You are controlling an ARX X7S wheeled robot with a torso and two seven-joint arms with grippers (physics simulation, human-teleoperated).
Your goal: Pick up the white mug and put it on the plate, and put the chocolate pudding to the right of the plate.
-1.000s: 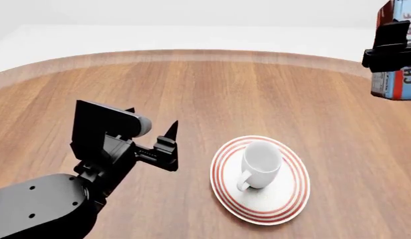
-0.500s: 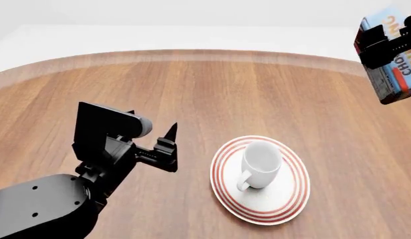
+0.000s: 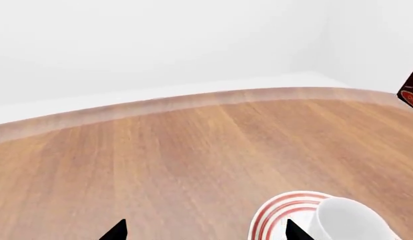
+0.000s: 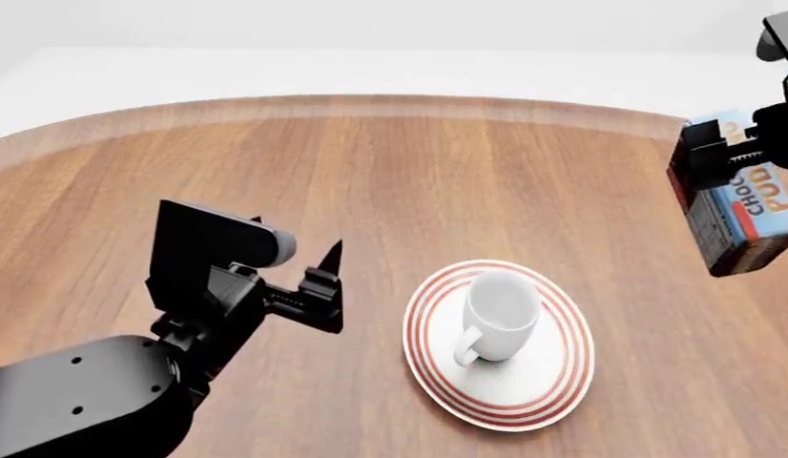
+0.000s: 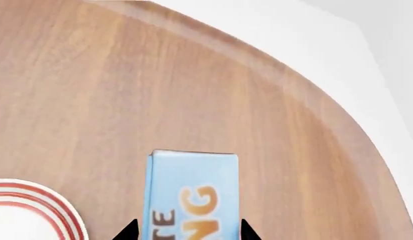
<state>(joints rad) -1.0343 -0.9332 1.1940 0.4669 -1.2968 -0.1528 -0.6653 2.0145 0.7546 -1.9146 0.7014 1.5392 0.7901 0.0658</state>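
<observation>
Mug [image 4: 501, 315] upright on the plate [image 4: 543, 396]. Right claw [image 4: 722, 160], clenched on the pudding carton [image 4: 751, 224], has dropped and tilted it over the bench [image 4: 407, 162] right of the plate; only set-down remains. Left claw [image 4: 328, 286] hangs released beside the plate.

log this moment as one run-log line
white mug: on plate | chocolate pudding: held in right end effector, above table | left end effector: open, empty

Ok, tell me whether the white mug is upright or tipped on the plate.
Upright. In the head view the white mug stands on the plate inside its red rings, mouth open upward, handle toward the camera.
</observation>
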